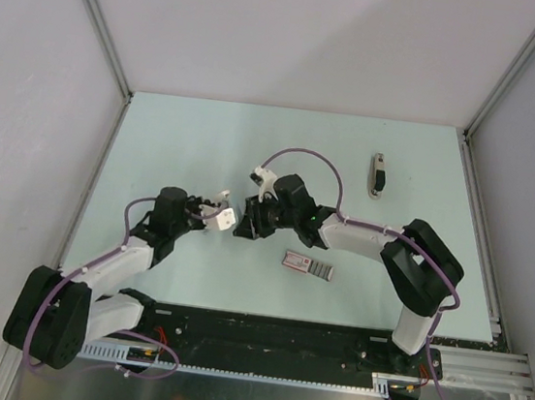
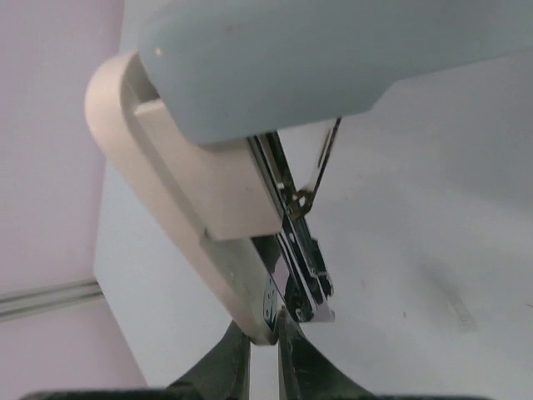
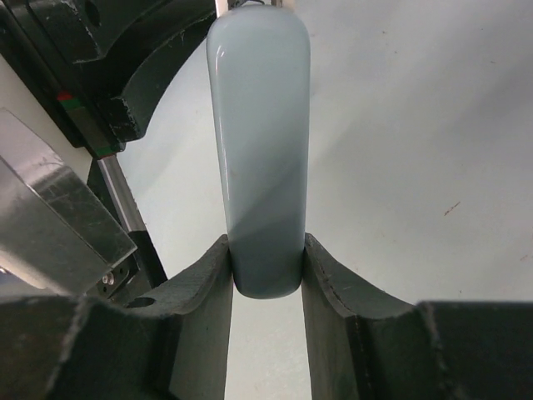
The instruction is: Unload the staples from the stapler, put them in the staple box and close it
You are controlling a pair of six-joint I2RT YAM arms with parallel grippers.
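Stapler (image 1: 224, 218) held between both grippers over mid-table (image 1: 207, 134), hinged open; left gripper (image 2: 265, 342) clamped on the end of its beige base (image 2: 187, 196); right gripper (image 3: 266, 262) clamped on the tip of its pale blue-grey top cover (image 3: 260, 125); metal magazine rail (image 2: 304, 250) exposed between base and cover; cannot tell if staples sit in it; pink-and-grey packet (image 1: 309, 265) flat on table near right arm; small black object (image 1: 378, 175) lies well apart, far right.
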